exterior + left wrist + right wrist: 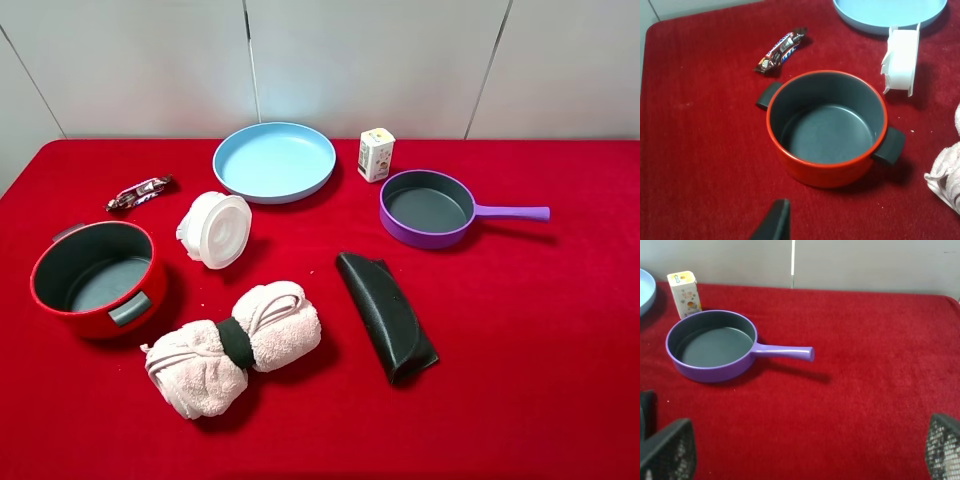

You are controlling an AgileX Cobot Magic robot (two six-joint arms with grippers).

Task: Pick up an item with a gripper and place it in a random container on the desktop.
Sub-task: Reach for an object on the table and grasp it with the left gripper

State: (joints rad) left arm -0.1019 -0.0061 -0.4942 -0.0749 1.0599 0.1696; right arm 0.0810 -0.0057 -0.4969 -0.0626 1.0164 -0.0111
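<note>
Right gripper (805, 460) hangs spread wide above the red cloth tabletop (880, 405), the small purple frying pan (712, 347) just ahead. Left gripper (774, 222) shows one finger only, so I cannot tell its opening; beyond the red pot (827, 130) ahead, the round white translucent plastic tub (902, 60) seemingly lies tipped on edge

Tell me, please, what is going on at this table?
Nothing is held yet. The small round white plastic tub lies on its side on the red cloth, between the light blue plate and red pot. The right gripper hangs open near the empty purple frying pan.
</note>
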